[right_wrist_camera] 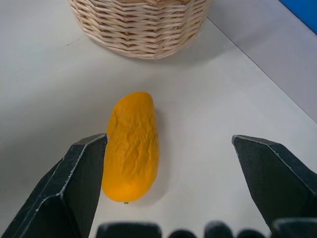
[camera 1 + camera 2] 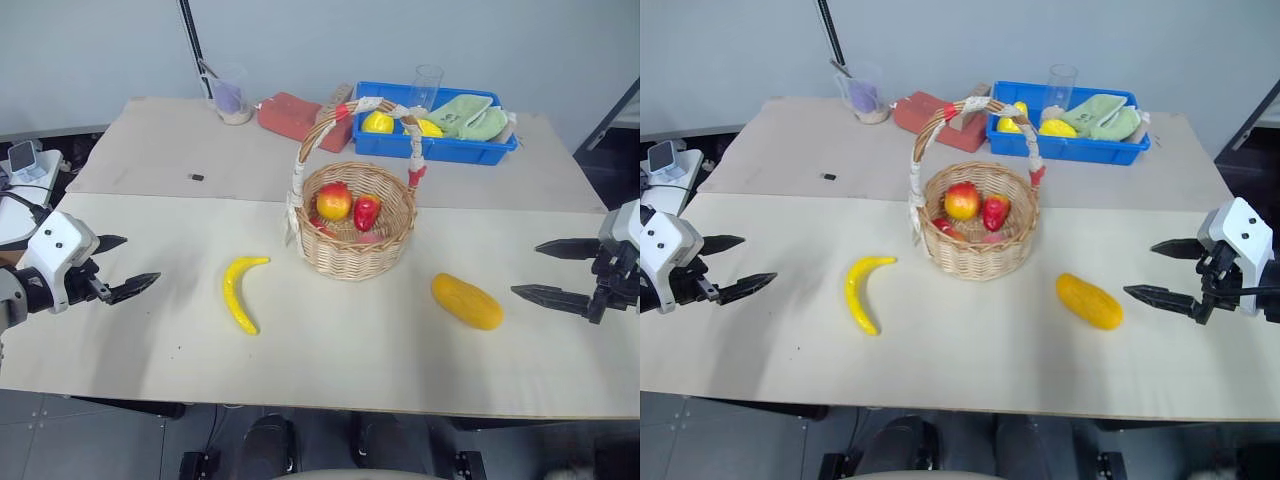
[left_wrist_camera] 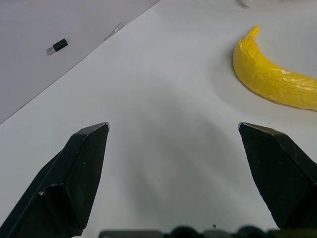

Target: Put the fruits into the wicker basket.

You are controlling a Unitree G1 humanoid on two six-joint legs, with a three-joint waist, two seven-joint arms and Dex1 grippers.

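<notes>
A curved yellow banana [image 2: 241, 293] lies on the table, left of the wicker basket [image 2: 352, 250]. An oblong orange-yellow fruit [image 2: 467, 301] lies to the basket's right. The basket holds a red-and-yellow apple [image 2: 334, 201] and a small red fruit [image 2: 367, 212]. My left gripper [image 2: 122, 266] hovers open at the table's left side, well apart from the banana [image 3: 270, 74]. On the right, my right gripper [image 2: 540, 270] is open and empty, a short way from the oblong fruit [image 1: 132, 145], which lies ahead of its fingers.
At the back stands a blue tray [image 2: 440, 148] with small yellow fruits and a green cloth. A red block [image 2: 298, 117], a clear cup [image 2: 230, 95] and a glass [image 2: 425, 86] stand near it. A small black item [image 2: 197, 177] lies back left.
</notes>
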